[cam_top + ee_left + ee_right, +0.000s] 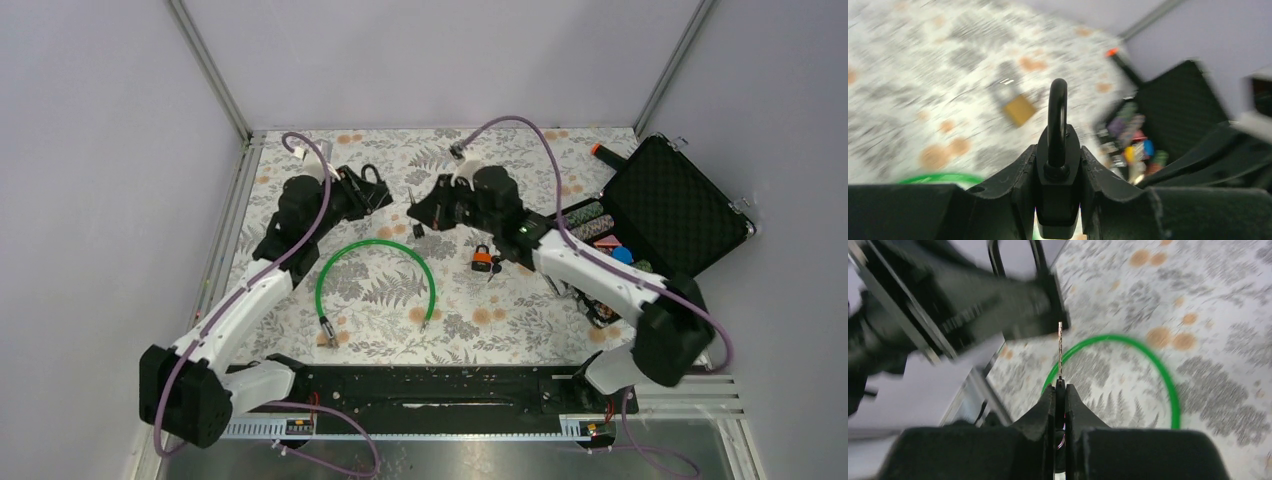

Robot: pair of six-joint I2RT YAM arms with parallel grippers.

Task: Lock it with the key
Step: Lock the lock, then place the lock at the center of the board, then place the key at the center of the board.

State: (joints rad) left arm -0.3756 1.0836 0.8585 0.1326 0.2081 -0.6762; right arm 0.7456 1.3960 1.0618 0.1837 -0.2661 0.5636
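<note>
Right wrist view: the right end effector is pressed together on the key, pinching its head. The thin blade sticks straight out from the fingertips, in line with the fingers. Just past the blade's tip sits the left end effector, a dark, smeared mass. It is clamped on the black padlock, which stands in the air between the two arms, above the tabletop.

The left wrist view shows that grip plainly: the fingers squeeze the body from both sides, and the shackle rises up and away from them.

The coming move turns on one relation. The key's long axis has to line up with the padlock's long axis and enter at the end opposite the shackle. From the right wrist, the shackle loop sits at the top edge and the key tip lies below the body — so the blade looks roughly aimed at the bottom face. That makes the right arm the one to push.

The keyhole shows in no view. Blur hides whether the tip is touching the body or just short of it, and the top view renders the key too small to judge.

Further out, an orange padlock and a green cable lie on the tabletop, with an open case to the right.
</note>
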